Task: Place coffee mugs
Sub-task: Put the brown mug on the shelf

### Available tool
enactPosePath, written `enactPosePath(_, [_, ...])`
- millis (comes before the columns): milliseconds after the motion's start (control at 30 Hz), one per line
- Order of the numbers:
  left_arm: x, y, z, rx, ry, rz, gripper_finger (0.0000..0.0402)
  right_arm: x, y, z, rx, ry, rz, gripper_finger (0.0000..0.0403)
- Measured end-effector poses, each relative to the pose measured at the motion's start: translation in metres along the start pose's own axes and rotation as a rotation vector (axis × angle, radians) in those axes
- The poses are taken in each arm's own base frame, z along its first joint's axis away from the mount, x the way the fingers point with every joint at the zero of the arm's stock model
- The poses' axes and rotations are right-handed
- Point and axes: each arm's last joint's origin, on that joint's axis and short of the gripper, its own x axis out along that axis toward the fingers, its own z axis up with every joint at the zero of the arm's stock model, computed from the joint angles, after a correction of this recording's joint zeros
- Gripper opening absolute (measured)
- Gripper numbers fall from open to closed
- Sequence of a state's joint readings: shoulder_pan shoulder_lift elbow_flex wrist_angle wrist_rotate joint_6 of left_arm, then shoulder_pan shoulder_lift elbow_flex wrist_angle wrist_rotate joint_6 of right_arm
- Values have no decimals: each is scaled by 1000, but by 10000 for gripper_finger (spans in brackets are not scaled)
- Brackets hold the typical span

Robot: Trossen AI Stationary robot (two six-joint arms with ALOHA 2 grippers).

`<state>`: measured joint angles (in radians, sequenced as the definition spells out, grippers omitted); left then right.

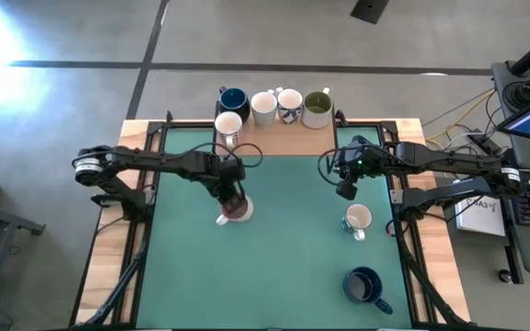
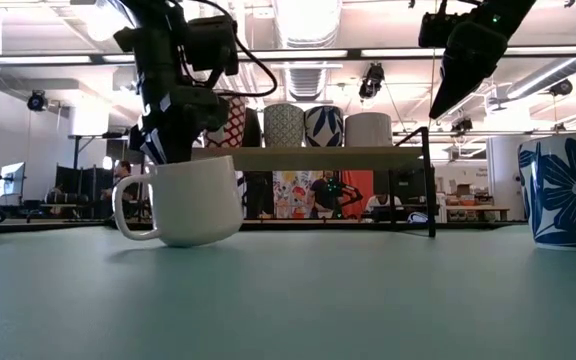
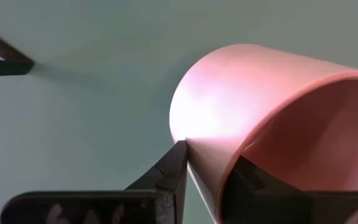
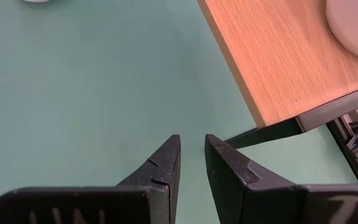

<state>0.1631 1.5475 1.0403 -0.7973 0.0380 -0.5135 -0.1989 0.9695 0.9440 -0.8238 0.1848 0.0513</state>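
My left gripper (image 1: 233,197) is shut on a mug (image 1: 237,211) that is white outside and pink-brown inside, at the middle left of the green mat. In the low view this mug (image 2: 186,200) is slightly tilted, its handle (image 2: 126,205) pointing to the left. My right gripper (image 1: 346,189) hangs above the mat near the wooden shelf, fingers open by a narrow gap, touching nothing. A white mug with blue flowers (image 1: 358,219) and a dark blue mug (image 1: 364,285) stand on the mat. Several mugs stand on the shelf, among them a dark blue one (image 1: 234,99) and an olive-green one (image 1: 316,108). My left gripper (image 3: 210,158) pinches the mug's wall at the rim (image 3: 204,171), one finger inside the mug (image 3: 253,180) and one outside (image 3: 173,167). The fingers come from above, pointing down, on the far side of the rim. The mug tilts slightly, its base (image 2: 193,240) at the table.
The wooden shelf (image 1: 288,140) runs along the far edge of the mat on a dark frame; its near corner (image 4: 272,118) lies just ahead of my right gripper. Black rails border the mat on the left and right. Open mat lies between the two arms and toward the near edge.
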Motion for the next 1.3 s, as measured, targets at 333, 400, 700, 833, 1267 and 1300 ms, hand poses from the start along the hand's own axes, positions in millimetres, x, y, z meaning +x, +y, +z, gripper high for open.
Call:
enactPosePath(333, [-22,-17,-3,36,7,61,52,0,0,0,0,0,0,63])
enactPosePath(400, [-25,-20,-3,46,-3,75,54,0,0,0,0,0,0,63])
enactPosePath(700, [-20,-21,-4,57,8,86,77,0,0,0,0,0,1,63])
enactPosePath(833, [-20,-21,-5,60,16,78,77,0,0,0,0,0,0,63])
enactPosePath(1267, [-46,-36,-6,105,-38,62,78,0,0,0,0,0,0,63])
enactPosePath(1300, [-48,-41,-8,127,-38,45,78,0,0,0,0,0,0,63])
